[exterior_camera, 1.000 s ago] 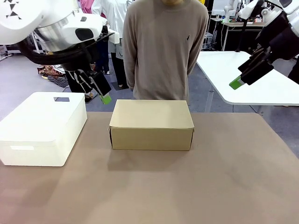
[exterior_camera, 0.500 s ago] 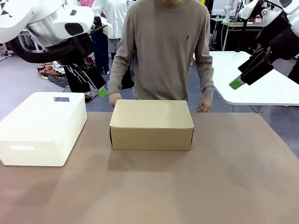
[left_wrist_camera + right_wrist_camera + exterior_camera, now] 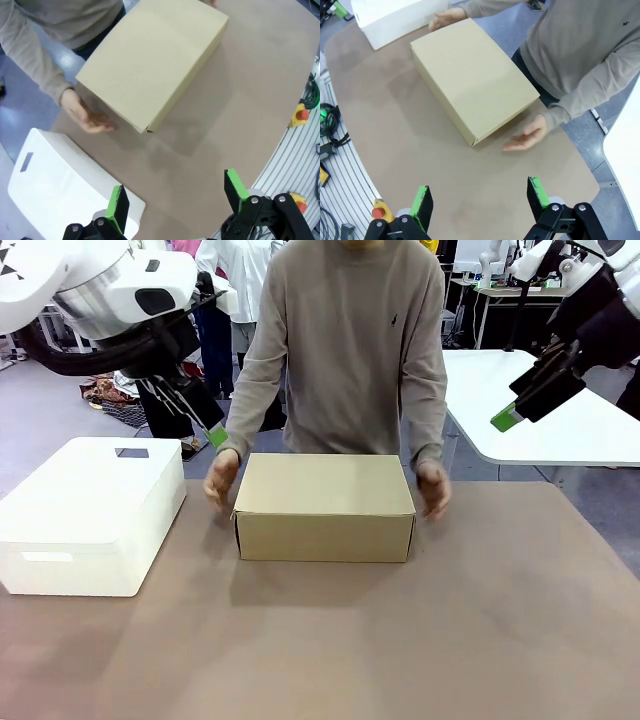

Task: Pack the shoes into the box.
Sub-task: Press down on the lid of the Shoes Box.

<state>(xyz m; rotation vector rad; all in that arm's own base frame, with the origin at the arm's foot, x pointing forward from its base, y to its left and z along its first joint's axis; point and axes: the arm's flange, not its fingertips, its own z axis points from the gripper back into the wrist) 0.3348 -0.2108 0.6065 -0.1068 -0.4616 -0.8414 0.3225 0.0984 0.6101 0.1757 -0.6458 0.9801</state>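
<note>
No readable text, labels or numbers — none legible.

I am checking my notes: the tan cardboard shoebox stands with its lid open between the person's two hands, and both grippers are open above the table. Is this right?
Not quite. The tan cardboard shoebox has its lid closed, as the front view shows. The rest holds: the person's hands flank it, and the left gripper and right gripper are open above the table.

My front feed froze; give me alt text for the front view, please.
A closed tan box sits mid-table, the person's hands at either end. A white box stands to its left. Both robot hands, left and right, hang open above the table.
</note>
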